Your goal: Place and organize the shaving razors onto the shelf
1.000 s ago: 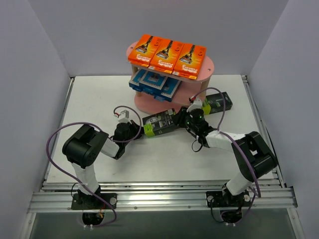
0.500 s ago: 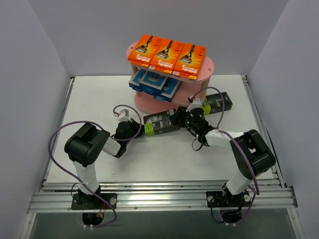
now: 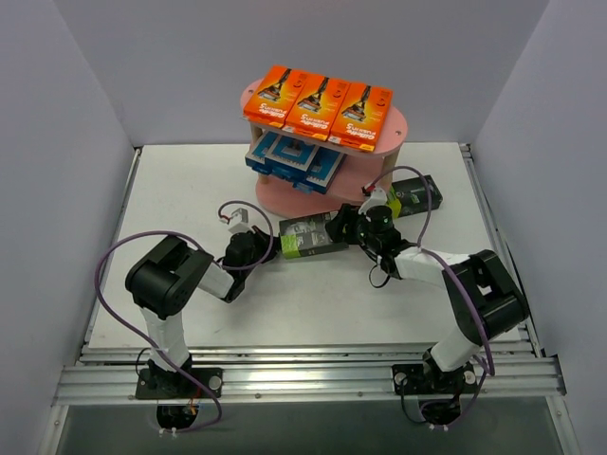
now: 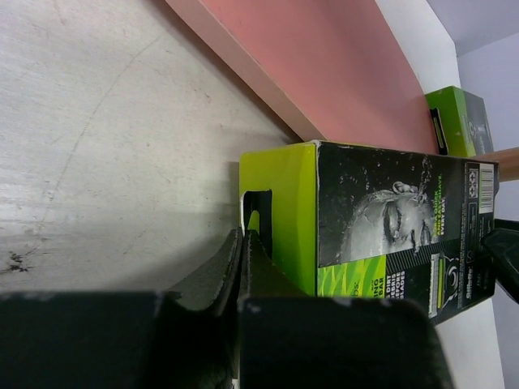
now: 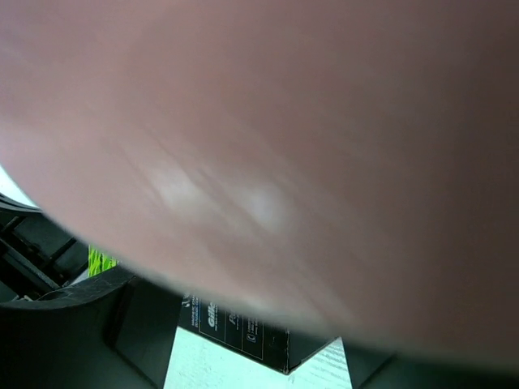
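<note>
Left wrist: left pincer (image 4: 243, 253) shut against pack (image 4: 381, 219) edge near shelf (image 4: 324, 73); right pincer (image 3: 344, 226) unclear.

Three orange packs (image 3: 318, 102) bear black razor pictures. The shelf (image 3: 280, 199) is pink with pale posts, and its blue-and-white packs (image 3: 294, 156) show square patterns. On the whitish desk (image 3: 190, 190), the black pack (image 4: 381, 227) has a lime-green end. The right wrist view's pink blur is probably the shelf.

A pale grey worktop (image 3: 180, 190) forms the base of a small booth; plain, pale walls close it in on three sides, a back wall (image 3: 285, 47), a left wall (image 3: 57, 171) and a right wall (image 3: 560, 142); aluminium rails (image 3: 313, 374) run along the near edge; the light is soft and even; close up, the worktop shows faint scuffs.
</note>
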### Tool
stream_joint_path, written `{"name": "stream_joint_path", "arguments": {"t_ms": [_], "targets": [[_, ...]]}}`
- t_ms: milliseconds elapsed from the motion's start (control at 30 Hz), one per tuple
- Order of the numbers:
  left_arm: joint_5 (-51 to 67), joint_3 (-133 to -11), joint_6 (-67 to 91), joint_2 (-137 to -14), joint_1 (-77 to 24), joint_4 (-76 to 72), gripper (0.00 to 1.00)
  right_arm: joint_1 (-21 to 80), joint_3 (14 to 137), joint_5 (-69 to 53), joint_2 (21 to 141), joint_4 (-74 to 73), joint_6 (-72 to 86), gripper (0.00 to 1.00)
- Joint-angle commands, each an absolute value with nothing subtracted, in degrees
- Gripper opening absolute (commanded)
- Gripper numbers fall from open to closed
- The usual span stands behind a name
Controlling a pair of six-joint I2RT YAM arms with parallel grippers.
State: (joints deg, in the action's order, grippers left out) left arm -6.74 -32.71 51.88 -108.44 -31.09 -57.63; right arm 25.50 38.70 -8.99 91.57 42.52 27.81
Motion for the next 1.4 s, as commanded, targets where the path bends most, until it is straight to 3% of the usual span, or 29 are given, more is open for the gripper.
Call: {"name": "stream_joint_path", "arguments": {"t_ms": [0,833,967,1100,1367], "targets": [[-6.1,-34.8,53.3,-105.8,-32.8,-62.6,0.02,25.2,37.8,-11.9,87.8,42.5,28.1,0.63],[-12.7,-35.9,53.3,-105.7,-31.8,-65.9,0.02,24.2,22.3,-9.2,65.0,34.4,32.6,0.64],[-13.2,-35.9,54.2,-106.0,-31.2,-67.0,0.02,24.7,17.3,-9.8,64.4,37.4,34.3,0.61],[-13.2,-36.2,54.4,-106.1,-31.1,-66.5,0.02,25.7,14.9,-10.9,64.3,40.3,33.8,0.51],[-12.9,-35.9,54.7,-106.9,-31.1,-67.3,0.02,28.8,15.5,-8.0,68.2,40.0,31.3,0.52]]}}
